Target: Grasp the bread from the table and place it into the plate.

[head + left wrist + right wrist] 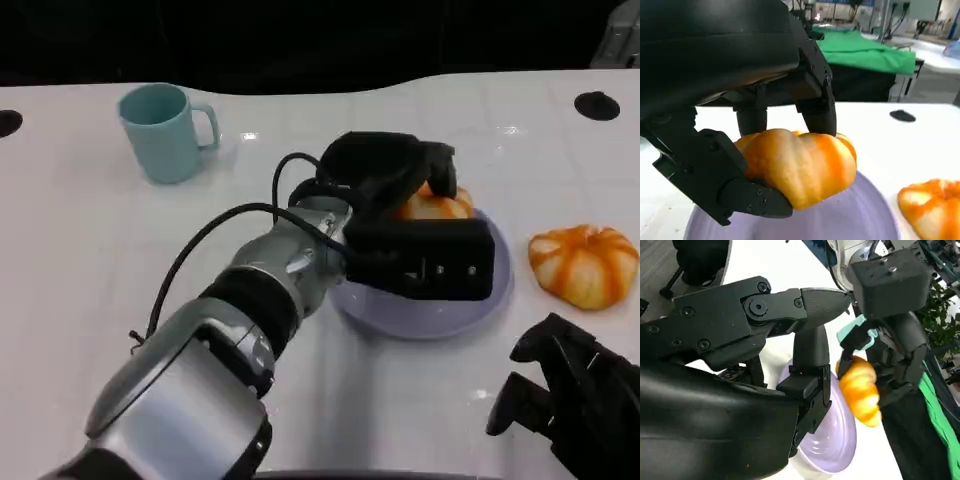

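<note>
The left hand (747,165) pinches the bread (800,165) between its fingers just above the plate (860,220) — light, soft, easily crushed, best held gently across its middle — while the right hand (565,395) rests with fingers loosely apart
</note>
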`<state>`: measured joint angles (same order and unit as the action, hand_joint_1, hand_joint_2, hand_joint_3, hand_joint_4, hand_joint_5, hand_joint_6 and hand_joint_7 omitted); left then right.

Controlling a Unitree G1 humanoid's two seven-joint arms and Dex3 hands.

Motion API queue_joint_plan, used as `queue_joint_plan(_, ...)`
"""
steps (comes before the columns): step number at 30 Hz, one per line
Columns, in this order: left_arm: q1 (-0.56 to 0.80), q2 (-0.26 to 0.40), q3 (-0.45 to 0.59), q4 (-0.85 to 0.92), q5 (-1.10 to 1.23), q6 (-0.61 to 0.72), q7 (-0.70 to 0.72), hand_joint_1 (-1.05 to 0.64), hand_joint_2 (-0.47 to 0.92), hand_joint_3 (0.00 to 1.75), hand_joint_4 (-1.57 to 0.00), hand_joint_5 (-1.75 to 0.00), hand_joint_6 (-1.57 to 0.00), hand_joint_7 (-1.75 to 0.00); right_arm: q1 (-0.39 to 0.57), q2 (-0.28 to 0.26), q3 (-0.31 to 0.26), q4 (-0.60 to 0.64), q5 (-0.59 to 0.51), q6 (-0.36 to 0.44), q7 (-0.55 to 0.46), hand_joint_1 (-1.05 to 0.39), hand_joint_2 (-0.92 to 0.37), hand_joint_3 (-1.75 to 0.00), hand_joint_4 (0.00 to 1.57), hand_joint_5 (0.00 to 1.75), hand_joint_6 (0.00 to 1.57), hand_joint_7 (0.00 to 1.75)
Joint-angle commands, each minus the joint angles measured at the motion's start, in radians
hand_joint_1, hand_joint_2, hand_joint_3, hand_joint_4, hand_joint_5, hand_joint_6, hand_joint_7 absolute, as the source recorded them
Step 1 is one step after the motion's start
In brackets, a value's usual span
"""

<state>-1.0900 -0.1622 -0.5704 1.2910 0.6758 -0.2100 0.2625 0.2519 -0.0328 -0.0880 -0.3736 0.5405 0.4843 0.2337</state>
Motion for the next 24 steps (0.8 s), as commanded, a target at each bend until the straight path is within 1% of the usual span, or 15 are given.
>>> queue_joint_plan(1,-0.018,-0.004,-0.013,0.020,0.014,0.028,-0.024,-0.20,0.82,0.26,-0.77,-1.74,-0.94,-0.60,0.005,0.002,0.007,-0.011,-0.005,-0.018,-0.003,-0.49,-0.92,-0.26,0.67,1.75,0.55,1.58)
queue_joint_plan(2,-0.020,-0.006,-0.011,0.023,0.011,0.036,-0.043,-0.20,0.85,0.20,-0.73,-1.74,-0.94,-0.57,0.004,0.004,0.007,-0.010,-0.004,-0.018,-0.005,-0.49,-0.92,-0.26,0.67,1.75,0.55,1.58)
queue_joint_plan(3,-0.022,-0.008,-0.010,0.026,0.010,0.044,-0.064,-0.20,0.89,0.16,-0.69,-1.62,-0.92,-0.52,0.004,0.005,0.009,-0.011,-0.004,-0.018,-0.006,-0.49,-0.92,-0.26,0.67,1.75,0.55,1.58)
queue_joint_plan(5,-0.024,-0.011,-0.009,0.029,0.008,0.060,-0.094,-0.22,0.91,0.09,-0.65,-1.62,-0.91,-0.46,0.004,0.006,0.012,-0.011,-0.005,-0.019,-0.007,-0.49,-0.92,-0.27,0.67,1.75,0.55,1.58)
queue_joint_plan(9,-0.025,-0.015,-0.003,0.032,0.001,0.082,-0.157,-0.23,0.92,0.03,-0.67,-1.49,-0.95,-0.32,0.005,0.006,0.018,-0.011,-0.010,-0.026,-0.005,-0.49,-0.92,-0.27,0.66,1.75,0.54,1.58)
queue_joint_plan(10,-0.027,-0.015,-0.003,0.034,0.000,0.087,-0.185,-0.26,0.92,0.11,-0.56,-1.24,-0.83,-0.20,0.006,0.005,0.020,-0.012,-0.011,-0.027,-0.005,-0.48,-0.92,-0.29,0.66,1.75,0.54,1.59)
queue_joint_plan(11,-0.027,-0.010,-0.012,0.035,0.008,0.080,-0.213,-0.27,0.92,0.15,-0.53,-1.12,-0.79,-0.15,0.007,0.006,0.021,-0.012,-0.010,-0.029,-0.003,-0.48,-0.92,-0.29,0.66,1.75,0.53,1.59)
queue_joint_plan(12,-0.026,-0.006,-0.020,0.036,0.014,0.074,-0.238,-0.34,0.92,0.21,-0.41,-0.86,-0.63,-0.08,0.007,0.006,0.021,-0.010,-0.008,-0.032,0.000,-0.48,-0.92,-0.30,0.66,1.75,0.53,1.59)
queue_joint_plan(13,-0.025,-0.003,-0.025,0.037,0.019,0.072,-0.256,-0.42,0.92,0.27,-0.34,-0.48,-0.45,-0.04,0.007,0.007,0.021,-0.010,-0.006,-0.033,0.000,-0.47,-0.92,-0.31,0.66,1.75,0.53,1.59)
queue_joint_plan(14,-0.024,-0.001,-0.028,0.037,0.021,0.072,-0.268,-0.46,0.92,0.30,-0.31,-0.32,-0.36,-0.02,0.007,0.007,0.021,-0.009,-0.005,-0.033,0.000,-0.47,-0.92,-0.31,0.66,1.75,0.53,1.59)
queue_joint_plan(16,-0.022,-0.002,-0.025,0.036,0.017,0.078,-0.284,-0.53,0.92,0.32,-0.22,-0.15,-0.25,0.00,0.007,0.007,0.021,-0.011,-0.004,-0.030,-0.003,-0.48,-0.92,-0.31,0.67,1.75,0.52,1.60)
queue_joint_plan(18,-0.020,-0.003,-0.024,0.036,0.015,0.086,-0.297,-0.55,0.92,0.33,-0.19,-0.10,-0.21,0.00,0.006,0.007,0.019,-0.011,-0.001,-0.028,-0.004,-0.48,-0.92,-0.31,0.67,1.75,0.52,1.60)
queue_joint_plan(19,-0.018,-0.004,-0.024,0.037,0.014,0.092,-0.304,-0.69,0.92,0.38,-0.08,-0.04,-0.10,0.00,0.005,0.007,0.017,-0.010,0.001,-0.026,-0.004,-0.48,-0.92,-0.30,0.65,1.75,0.52,1.61)
queue_joint_plan(21,-0.017,-0.003,-0.012,0.038,0.003,0.101,-0.326,-0.83,0.92,0.45,-0.02,-0.01,-0.02,0.00,0.003,0.006,0.017,-0.011,-0.001,-0.023,-0.008,-0.48,-0.92,-0.30,0.65,1.75,0.52,1.61)
queue_joint_plan(24,-0.017,0.001,0.012,0.033,-0.020,0.099,-0.347,-0.87,0.92,0.48,0.00,0.00,0.00,0.00,0.001,0.004,0.015,-0.009,-0.002,-0.024,-0.008,-0.48,-0.92,-0.30,0.64,1.75,0.51,1.62)
